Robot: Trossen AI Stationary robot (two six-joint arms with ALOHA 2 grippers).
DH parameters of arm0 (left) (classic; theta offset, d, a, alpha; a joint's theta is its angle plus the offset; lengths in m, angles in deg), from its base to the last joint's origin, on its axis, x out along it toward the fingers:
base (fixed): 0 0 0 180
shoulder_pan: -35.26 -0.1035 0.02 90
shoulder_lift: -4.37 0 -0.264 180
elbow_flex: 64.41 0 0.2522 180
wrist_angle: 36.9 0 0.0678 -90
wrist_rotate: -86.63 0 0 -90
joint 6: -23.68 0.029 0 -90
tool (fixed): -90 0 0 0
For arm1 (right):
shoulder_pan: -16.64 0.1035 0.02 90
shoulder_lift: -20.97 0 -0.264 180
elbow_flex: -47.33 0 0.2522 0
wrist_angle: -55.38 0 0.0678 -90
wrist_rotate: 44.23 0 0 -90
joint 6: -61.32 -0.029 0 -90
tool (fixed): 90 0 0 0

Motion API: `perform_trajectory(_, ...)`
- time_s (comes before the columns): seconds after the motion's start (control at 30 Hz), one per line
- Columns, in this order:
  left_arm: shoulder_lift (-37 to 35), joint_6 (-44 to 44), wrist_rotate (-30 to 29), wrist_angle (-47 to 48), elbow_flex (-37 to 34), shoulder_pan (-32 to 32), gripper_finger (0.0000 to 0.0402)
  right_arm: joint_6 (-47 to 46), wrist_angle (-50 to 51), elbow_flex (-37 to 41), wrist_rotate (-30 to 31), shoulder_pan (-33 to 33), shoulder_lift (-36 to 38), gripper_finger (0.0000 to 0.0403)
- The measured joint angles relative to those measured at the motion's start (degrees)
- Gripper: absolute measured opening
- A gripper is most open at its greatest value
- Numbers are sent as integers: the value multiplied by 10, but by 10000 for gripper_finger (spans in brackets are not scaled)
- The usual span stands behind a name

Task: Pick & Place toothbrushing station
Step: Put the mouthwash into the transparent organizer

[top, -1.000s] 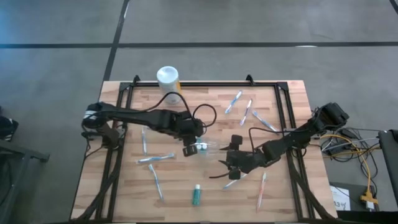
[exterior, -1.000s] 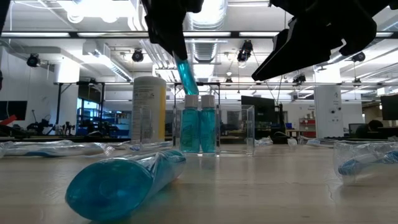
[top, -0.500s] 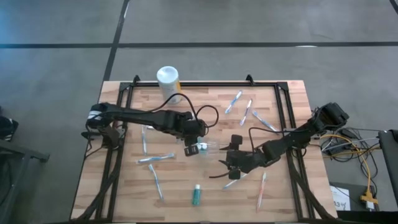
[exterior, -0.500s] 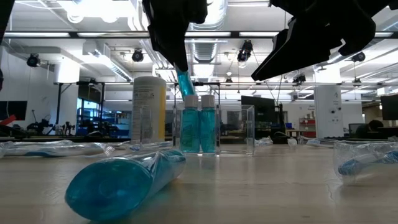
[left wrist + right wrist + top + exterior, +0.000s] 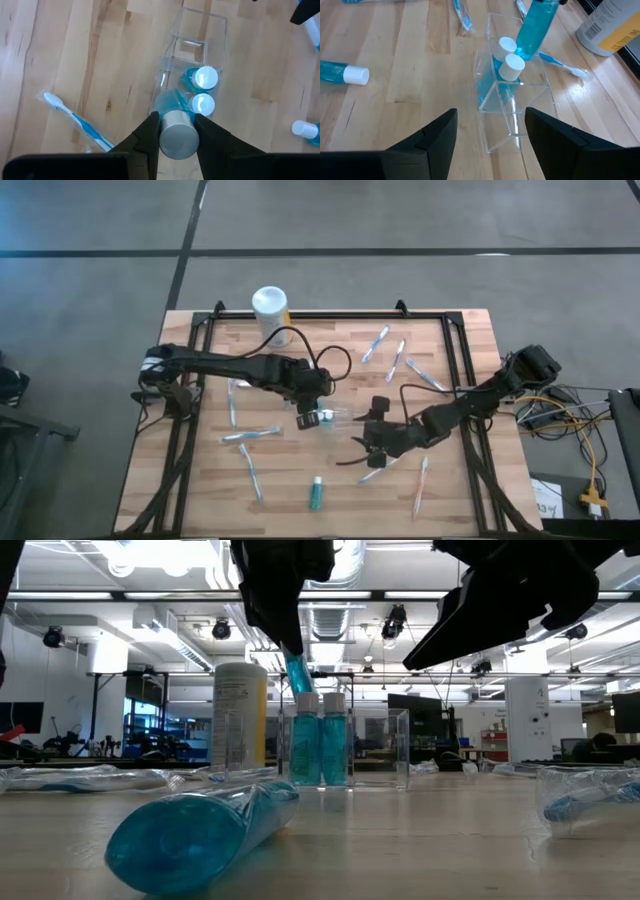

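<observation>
Lowering a teal tube into the clear cup beside the two already standing there.

Gripping the teal tube (image 5: 297, 670) by its white cap end, the left gripper (image 5: 306, 402) is hanging right over the clear plastic cup (image 5: 507, 102) near the middle of the worktop (image 5: 300, 480). The tube's long axis is running steeply downward with a slight tilt, bottom end pointing into the cup's filled compartment, just beside the two standing tubes (image 5: 202, 90). The right gripper (image 5: 369, 442) is waiting with its fingers spread and empty, just toward the worktop's right edge from the cup, so the left arm is the nearer one. A spare tube (image 5: 316, 493) is lying near the front edge.
</observation>
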Motion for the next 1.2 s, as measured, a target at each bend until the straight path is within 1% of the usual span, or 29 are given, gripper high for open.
perform_trajectory(0.2,16,18,7,4,5,-5,98,0,-1,0,0,0,0,228)
perform_trajectory(0.4,57,39,9,13,32,-15,98,0,-2,0,0,0,0,228)
perform_trajectory(0.6,87,42,8,61,65,-18,98,0,-2,1,0,0,0,228)
perform_trajectory(0.77,108,47,9,65,79,-20,98,0,-1,2,0,0,0,228)
perform_trajectory(0.97,136,49,8,64,84,-24,98,0,0,2,0,0,0,228)
perform_trajectory(1.2,148,56,7,63,83,-25,98,0,1,2,0,0,0,228)
